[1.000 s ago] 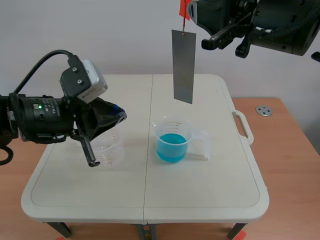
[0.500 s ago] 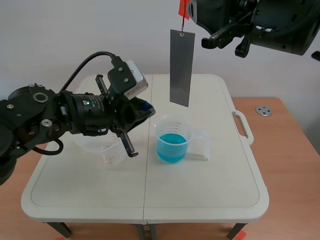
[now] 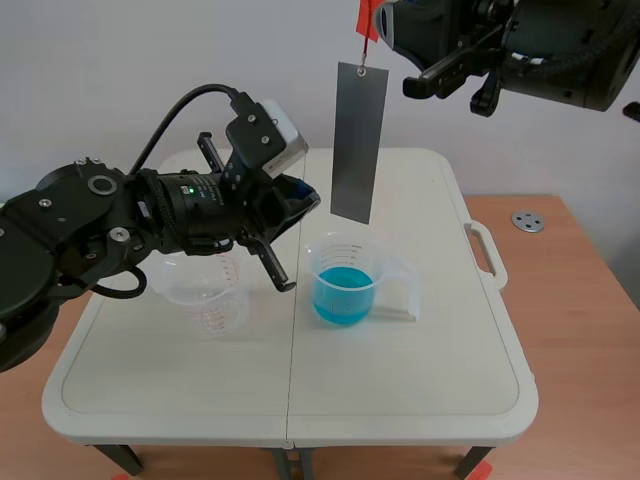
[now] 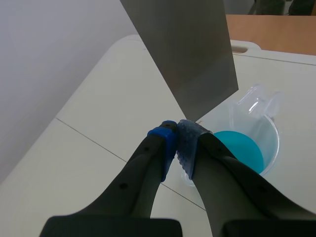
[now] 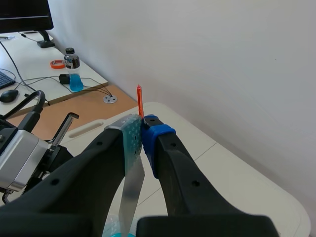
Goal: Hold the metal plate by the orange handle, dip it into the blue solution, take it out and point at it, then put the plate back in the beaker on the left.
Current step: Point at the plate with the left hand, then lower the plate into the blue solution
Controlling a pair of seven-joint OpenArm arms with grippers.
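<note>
A grey metal plate (image 3: 357, 142) hangs from an orange handle (image 3: 368, 18) high above the table, with my right gripper (image 3: 375, 22) shut on the handle (image 5: 140, 101). The plate (image 5: 131, 193) dangles below the right fingers. Under it stands a clear beaker of blue solution (image 3: 345, 279). My left gripper (image 3: 303, 196) is shut with nothing in it, its tips close to the plate's lower edge (image 4: 190, 54), above and beside the blue beaker (image 4: 247, 143). An empty clear beaker (image 3: 203, 288) stands at the left, partly hidden by the left arm.
The white folding table (image 3: 430, 400) has a carry handle (image 3: 485, 254) at its right edge. A round metal disc (image 3: 527, 221) lies on the wooden surface beyond. A bottle (image 5: 72, 76) and tape roll (image 5: 58, 63) sit on a far desk.
My left arm has swung right from beside the empty beaker, bringing its shut tips up to the plate's lower edge. The plate has swung slightly left.
</note>
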